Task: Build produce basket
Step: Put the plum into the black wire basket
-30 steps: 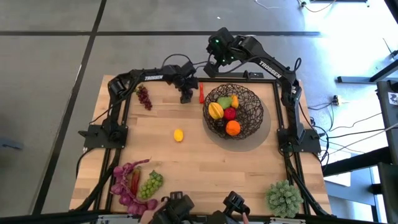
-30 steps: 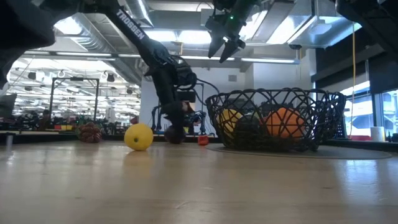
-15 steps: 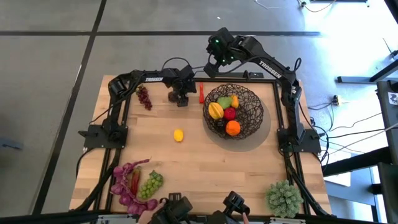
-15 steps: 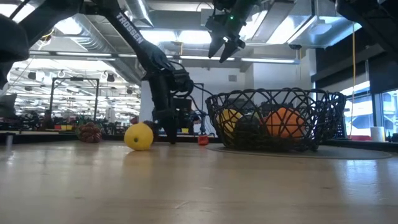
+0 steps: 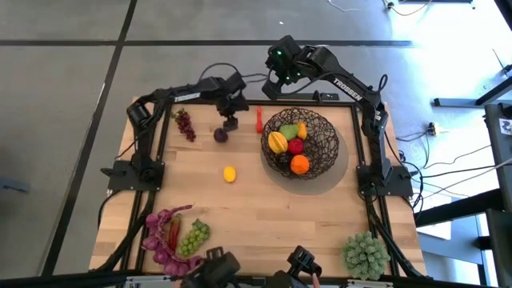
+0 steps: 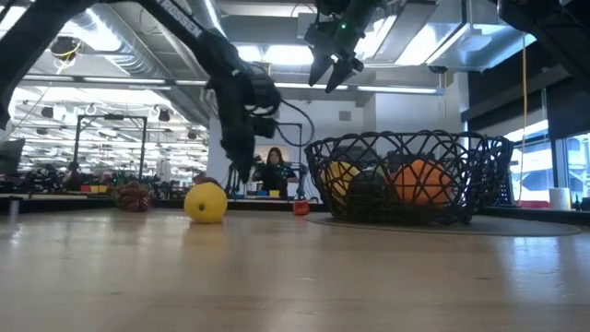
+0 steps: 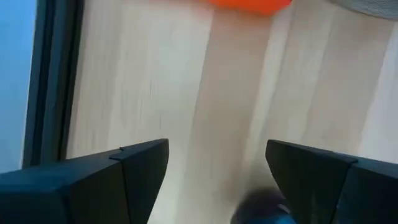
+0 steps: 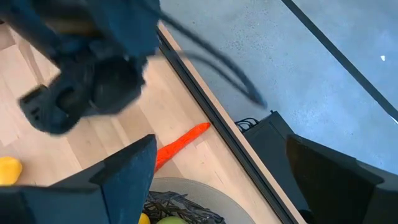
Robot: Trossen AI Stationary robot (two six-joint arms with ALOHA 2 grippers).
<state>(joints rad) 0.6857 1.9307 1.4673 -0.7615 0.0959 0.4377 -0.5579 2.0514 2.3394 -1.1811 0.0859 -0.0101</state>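
left pincer (image 5: 230,123) lifted off table, dark purple fruit (image 5: 221,135) now uncovered beside it

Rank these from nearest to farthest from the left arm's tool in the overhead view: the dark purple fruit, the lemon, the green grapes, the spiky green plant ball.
From the left tool:
1. Dark purple fruit, just beside it near the table's far edge.
2. Lemon, mid-table.
3. Green grapes, near the front left edge.
4. Spiky green plant ball, front right corner.
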